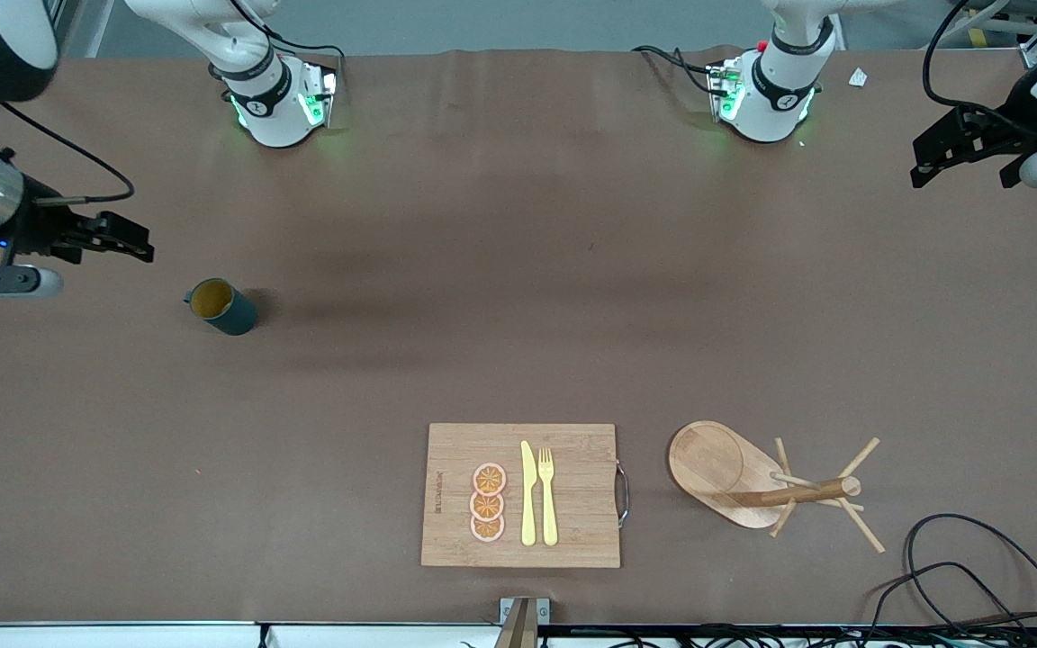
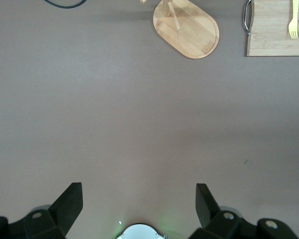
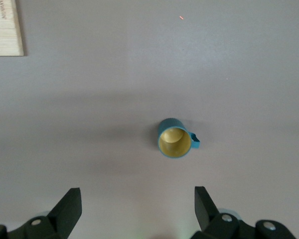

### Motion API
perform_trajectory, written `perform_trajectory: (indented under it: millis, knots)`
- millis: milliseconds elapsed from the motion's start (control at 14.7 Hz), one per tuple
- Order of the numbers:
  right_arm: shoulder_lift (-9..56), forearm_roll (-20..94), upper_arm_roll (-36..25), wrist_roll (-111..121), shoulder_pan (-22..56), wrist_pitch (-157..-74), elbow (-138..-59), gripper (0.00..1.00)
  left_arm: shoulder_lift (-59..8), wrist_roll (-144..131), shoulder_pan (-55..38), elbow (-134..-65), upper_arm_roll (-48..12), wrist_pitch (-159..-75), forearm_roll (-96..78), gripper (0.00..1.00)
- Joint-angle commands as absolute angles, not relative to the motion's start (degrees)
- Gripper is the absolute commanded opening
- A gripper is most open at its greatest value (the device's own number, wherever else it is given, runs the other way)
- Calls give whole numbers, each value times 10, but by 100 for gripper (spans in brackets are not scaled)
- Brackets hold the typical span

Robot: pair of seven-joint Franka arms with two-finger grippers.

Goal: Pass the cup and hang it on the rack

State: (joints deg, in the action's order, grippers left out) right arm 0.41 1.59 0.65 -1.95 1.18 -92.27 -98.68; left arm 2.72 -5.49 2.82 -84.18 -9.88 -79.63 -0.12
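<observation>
Both tools, right tool (image 1: 127,241) above the upright cup (image 1: 223,307) and left tool (image 1: 951,153), hover with fingers apart.

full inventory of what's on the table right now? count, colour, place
cup: 1, dark teal, yellow inside, upright, toward the right arm's end of the table
rack: 1, light wood, nearer the front camera, toward the left arm's end
cutting board: 1, bamboo, metal handle, beside the rack
orange slices: 3, orange, on the board
knife: 1, yellow, on the board
fork: 1, yellow, beside the knife
cables: black, table corner near the rack
right gripper: open, above the table by the cup
left gripper: open, waiting over its end
</observation>
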Motion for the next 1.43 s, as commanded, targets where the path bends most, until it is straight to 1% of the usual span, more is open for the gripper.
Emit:
perform_trajectory:
  millis: [0, 204, 613, 953, 1361]
  knots:
    - [-44, 27, 4, -27, 10, -976, -1094, 100, 21, -56, 29, -840, -101, -795, 2, 100]
    - [-44, 27, 4, -27, 9, -1011, -1147, 100, 21, -56, 30, -845, -101, -794, 2, 100]
    - [-52, 27, 3, -27, -4, -1157, -1264, 100, 19, -58, 30, -845, -100, -795, 7, 100]
    - [-52, 32, 4, -27, -4, -1229, -1323, 100, 25, -53, 31, -843, -99, -793, 7, 100]
    - [-47, 33, 4, -27, 8, -1357, -1402, 100, 24, -47, 31, -843, -98, -790, 8, 100]
